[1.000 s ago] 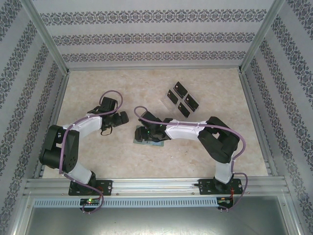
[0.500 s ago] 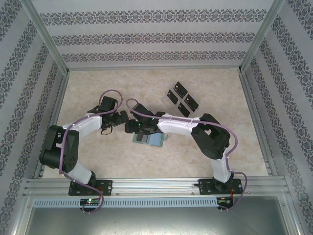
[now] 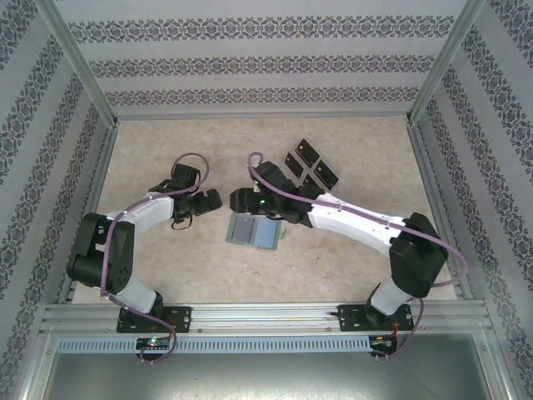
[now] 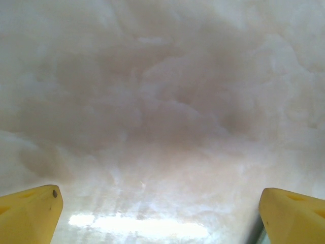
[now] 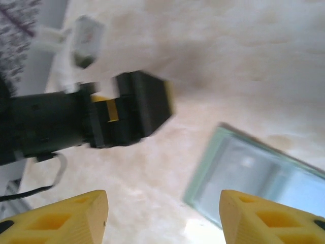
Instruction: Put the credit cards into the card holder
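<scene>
Right gripper (image 3: 236,200) has swung back off the card holder (image 3: 252,232), which now lies uncovered, flat at mid-table, just on the near side of both grippers. Credit cards (image 3: 310,169) sit 2x2 further back-right, apart from it. R fingers apart, nothing btwn. The left gripper (image 3: 210,200) has its fingers wide apart, empty, over bare table (image 4: 162,101).

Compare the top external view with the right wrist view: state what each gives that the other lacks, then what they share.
Top external: the black credit cards at the far side, plus both arms from base to wrist. Right wrist: a close look at the right tool, yellow fingers apart with nothing held. Shared: the open card holder lying on the table, and the left tool near it, not touching.
</scene>
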Controlling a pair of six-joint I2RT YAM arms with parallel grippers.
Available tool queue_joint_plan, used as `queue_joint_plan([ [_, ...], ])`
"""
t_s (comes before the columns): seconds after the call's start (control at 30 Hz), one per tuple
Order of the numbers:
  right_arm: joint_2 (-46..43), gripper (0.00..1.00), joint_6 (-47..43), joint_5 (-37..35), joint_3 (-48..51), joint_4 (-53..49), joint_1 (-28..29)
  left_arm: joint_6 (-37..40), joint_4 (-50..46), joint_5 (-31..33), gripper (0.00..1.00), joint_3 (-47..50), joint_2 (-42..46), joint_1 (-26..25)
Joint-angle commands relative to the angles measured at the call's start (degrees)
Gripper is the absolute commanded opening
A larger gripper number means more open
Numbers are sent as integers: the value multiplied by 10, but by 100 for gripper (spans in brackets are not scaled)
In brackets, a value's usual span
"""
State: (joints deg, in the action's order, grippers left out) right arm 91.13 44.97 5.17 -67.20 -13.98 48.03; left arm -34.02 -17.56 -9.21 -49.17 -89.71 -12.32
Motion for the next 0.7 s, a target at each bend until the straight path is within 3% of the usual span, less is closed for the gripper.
queue_joint_plan([
  [0.0, -23, 61, -13, -33, 52, -37, -51, 20, 0, -44, 100, -16, 10, -12],
  [0.37, -28, 57, -168, -53, -14, -186, -217, 13, -3, -24, 100, 11, -1, -106],
  [0.67, 82, 46, -275, -116, -130, -277, -245, -21, 20, -14, 100, 46, -4, -139],
])
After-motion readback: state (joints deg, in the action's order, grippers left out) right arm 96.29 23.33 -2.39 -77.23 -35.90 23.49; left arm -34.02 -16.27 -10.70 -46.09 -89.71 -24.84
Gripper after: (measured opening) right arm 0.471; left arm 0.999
